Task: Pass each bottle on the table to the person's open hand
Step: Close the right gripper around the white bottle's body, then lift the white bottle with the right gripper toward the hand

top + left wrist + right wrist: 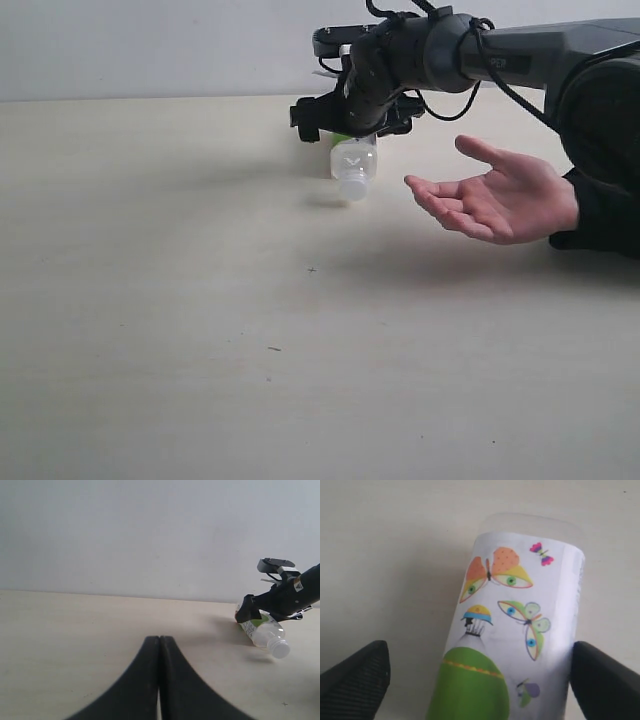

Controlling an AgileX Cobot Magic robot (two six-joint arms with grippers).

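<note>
One bottle (352, 165) with a white cap and a green-and-white butterfly label (515, 630) lies low at the far middle of the table (150, 300), cap pointing toward the exterior camera. My right gripper (352, 128) straddles its labelled body and is open: one finger (605, 685) touches the bottle, the other finger (355, 680) stands well off it. The person's open hand (495, 200) waits palm up just right of the bottle, apart from it. My left gripper (159, 639) is shut on nothing, well above the table. The other bottles are out of view.
The person's dark sleeve (605, 200) fills the right edge behind the hand. The right arm (520, 50) reaches in from the upper right over the hand. A pale wall (150, 45) backs the table's far edge. The left wrist view also shows the bottle (265, 632) at its right.
</note>
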